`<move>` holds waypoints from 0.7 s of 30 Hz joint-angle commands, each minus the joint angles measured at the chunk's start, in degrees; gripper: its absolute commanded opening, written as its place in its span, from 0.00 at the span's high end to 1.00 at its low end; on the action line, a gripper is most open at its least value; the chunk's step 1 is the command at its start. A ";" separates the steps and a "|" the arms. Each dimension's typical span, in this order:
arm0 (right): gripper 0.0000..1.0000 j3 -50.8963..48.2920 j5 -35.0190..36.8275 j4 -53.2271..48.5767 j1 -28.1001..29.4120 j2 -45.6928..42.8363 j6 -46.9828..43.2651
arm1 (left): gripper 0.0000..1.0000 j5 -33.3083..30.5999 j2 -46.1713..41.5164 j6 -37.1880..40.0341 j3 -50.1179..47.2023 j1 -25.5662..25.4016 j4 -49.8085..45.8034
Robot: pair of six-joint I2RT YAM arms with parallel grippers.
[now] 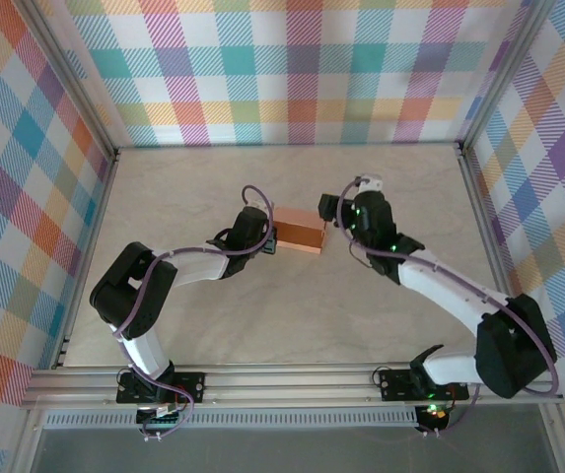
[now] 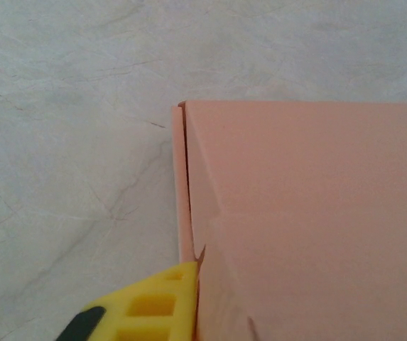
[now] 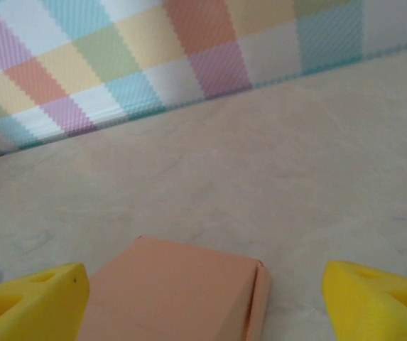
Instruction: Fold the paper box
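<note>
The paper box (image 1: 298, 233) is a small partly open salmon-orange box lying on the table's middle. My left gripper (image 1: 269, 239) is at its left end. In the left wrist view the paper box (image 2: 310, 213) takes up the right side, and one yellow finger (image 2: 153, 305) rests against its side wall. The other finger is hidden by the card, so the grip is unclear. My right gripper (image 1: 330, 220) stands open at the box's right end. In the right wrist view its fingers (image 3: 373, 298) are spread wide, with the box (image 3: 175, 291) low between them and touching neither.
The beige marbled table (image 1: 213, 325) is enclosed by plaid walls (image 1: 292, 69) at the back and on both sides. An aluminium rail (image 1: 282, 379) with the arm bases runs along the near edge.
</note>
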 commanded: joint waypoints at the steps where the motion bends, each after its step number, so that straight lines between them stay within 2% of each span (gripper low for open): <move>1: 0.15 3.88 -9.17 -11.57 -1.18 4.54 10.12 | 0.79 0.37 -1.16 0.69 -1.68 -0.92 0.21; 6: 0.16 6.95 -13.21 -12.65 -1.69 11.03 12.63 | 0.71 0.27 -4.61 1.50 -3.36 -1.08 -1.04; 10: 0.16 8.42 -13.97 -12.97 -1.76 14.71 13.41 | 0.52 1.41 -8.29 2.12 -5.33 -1.16 -2.92; 11: 0.16 8.69 -14.12 -13.00 -1.76 15.51 13.51 | 0.51 1.52 -9.42 2.16 -5.89 -1.14 -3.52; 16: 0.16 8.89 -14.68 -12.91 -2.00 18.20 13.79 | 0.29 3.24 -18.38 2.39 -12.69 -1.24 -2.56; 18: 0.16 8.68 -14.95 -12.40 -2.04 18.81 13.11 | 0.29 4.51 -23.03 2.91 -14.86 -1.26 -2.03; 21: 0.16 8.20 -15.58 -11.31 -2.03 19.85 11.45 | 0.22 6.94 -28.83 3.23 -15.31 -1.07 -3.02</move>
